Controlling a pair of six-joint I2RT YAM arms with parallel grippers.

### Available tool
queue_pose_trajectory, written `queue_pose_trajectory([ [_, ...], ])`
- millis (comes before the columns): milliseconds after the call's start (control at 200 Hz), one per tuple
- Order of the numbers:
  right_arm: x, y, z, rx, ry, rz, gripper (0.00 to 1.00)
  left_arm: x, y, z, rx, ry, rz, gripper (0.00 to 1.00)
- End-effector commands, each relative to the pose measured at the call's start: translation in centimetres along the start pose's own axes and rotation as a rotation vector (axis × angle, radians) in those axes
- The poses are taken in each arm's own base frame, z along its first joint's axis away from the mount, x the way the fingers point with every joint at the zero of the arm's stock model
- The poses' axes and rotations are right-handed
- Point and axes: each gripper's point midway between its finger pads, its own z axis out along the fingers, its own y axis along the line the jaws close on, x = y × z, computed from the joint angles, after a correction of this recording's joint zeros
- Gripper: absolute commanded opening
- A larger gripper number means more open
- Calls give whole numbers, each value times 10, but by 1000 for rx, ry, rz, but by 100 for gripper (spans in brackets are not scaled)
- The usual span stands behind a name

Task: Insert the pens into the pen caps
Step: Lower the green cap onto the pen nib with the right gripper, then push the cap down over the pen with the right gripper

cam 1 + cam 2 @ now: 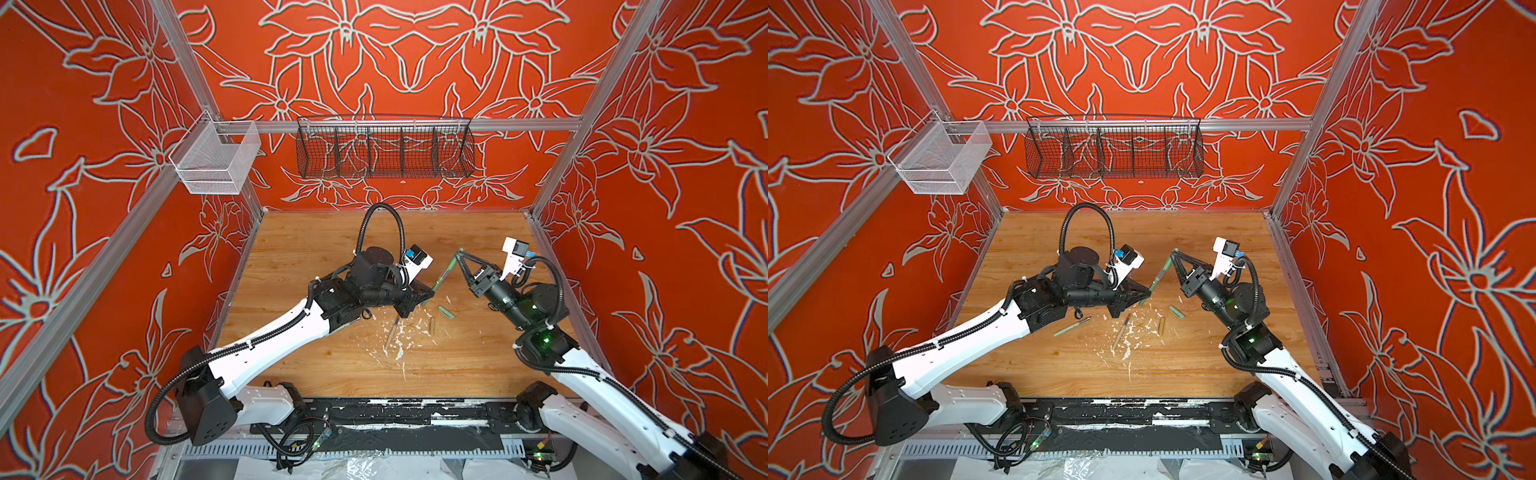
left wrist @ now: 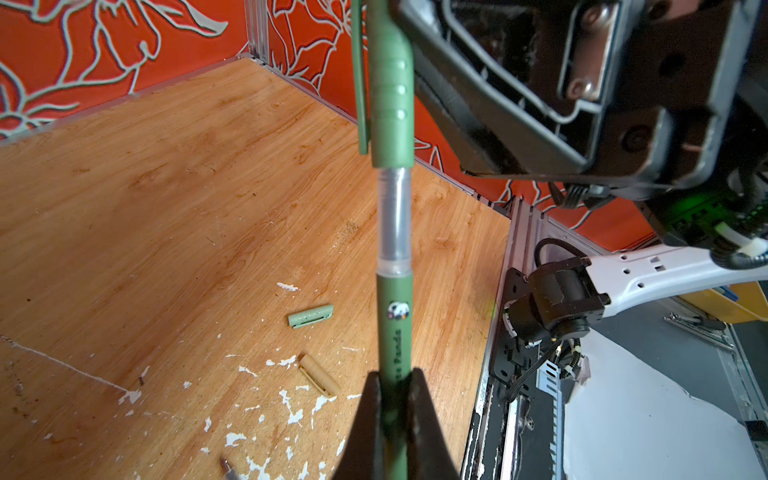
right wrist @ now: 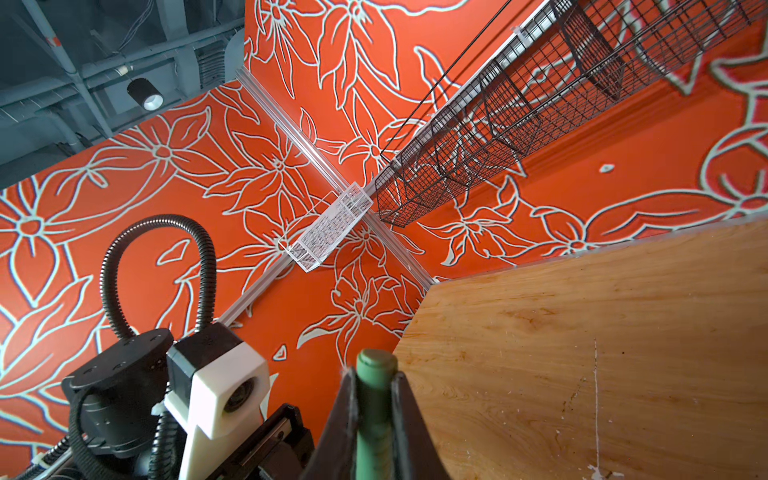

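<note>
My left gripper point(image 1: 430, 295) point(image 1: 1146, 295) point(image 2: 395, 384) is shut on the dark green pen point(image 1: 436, 286) point(image 2: 395, 324), held above the table. My right gripper point(image 1: 459, 252) point(image 1: 1174, 251) point(image 3: 376, 374) is shut on the dark green pen cap point(image 1: 451, 264) point(image 2: 390, 95) point(image 3: 376, 399). The pen's front end sits inside the cap, with its clear section still showing between them. On the table lie a pale green cap point(image 1: 445, 311) point(image 2: 311, 316), a tan cap point(image 1: 432, 324) point(image 2: 320, 375), a tan pen point(image 1: 392, 332) and a pale green pen point(image 1: 1071, 327).
White paint flecks point(image 1: 399, 340) are scattered over the wooden table point(image 1: 316, 249) around the loose pens and caps. A black wire basket point(image 1: 384, 151) hangs on the back rail. At the left corner of that rail hangs a white mesh basket point(image 1: 214, 160).
</note>
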Motion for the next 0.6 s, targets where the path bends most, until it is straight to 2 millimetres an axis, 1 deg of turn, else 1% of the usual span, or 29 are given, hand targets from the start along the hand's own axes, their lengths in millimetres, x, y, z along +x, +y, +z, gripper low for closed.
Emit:
queue_pose_trajectory([
  [0, 0, 10, 2, -4, 36, 48, 0, -20, -6, -11, -1, -84, 53, 0],
  [140, 0, 11, 1, 12, 57, 38, 0, -19, -5, -11, -9, -85, 55, 0],
  [345, 14, 13, 8, -8, 143, 43, 0, -25, -6, -13, -11, -95, 69, 0],
  [455, 18, 11, 9, -14, 151, 46, 0, -29, -8, -14, -7, -107, 77, 0],
  [596, 18, 12, 7, -19, 146, -7, 0, -32, -7, -15, -15, -114, 82, 0],
])
